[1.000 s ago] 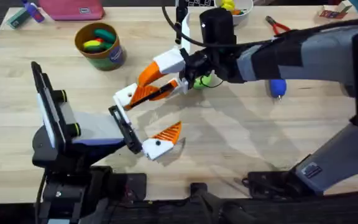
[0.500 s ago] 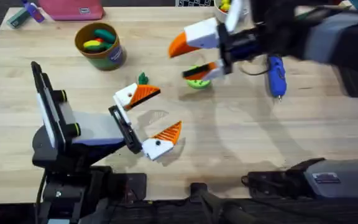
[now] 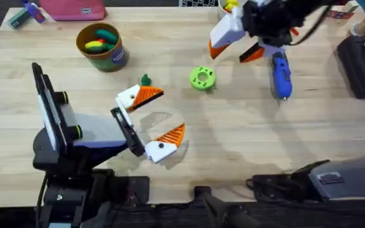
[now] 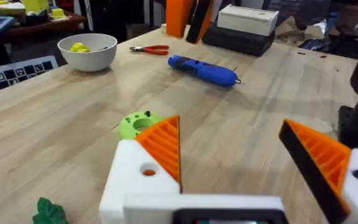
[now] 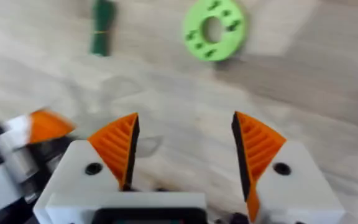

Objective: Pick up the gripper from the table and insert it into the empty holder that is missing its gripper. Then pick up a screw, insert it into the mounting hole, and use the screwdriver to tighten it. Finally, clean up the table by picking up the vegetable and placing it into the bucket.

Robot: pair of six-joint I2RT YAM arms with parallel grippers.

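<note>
My left gripper rests open low over the table's middle. Its far finger is a white holder with the orange ribbed gripper seated in it. The right gripper hovers open and empty at the far right, just left of the blue screwdriver. The small green vegetable lies beside the holder. The bucket stands far left with toys inside. The screws stand in the green round disc.
A green round disc lies between the two grippers. A white bowl and red-handled pliers sit at the far edge. A black box occupies the right side.
The right gripper has drawn away from the left gripper's far finger, rising and swinging to the far right beside the screwdriver. The orange wedge stayed on that finger. The left arm held still.
</note>
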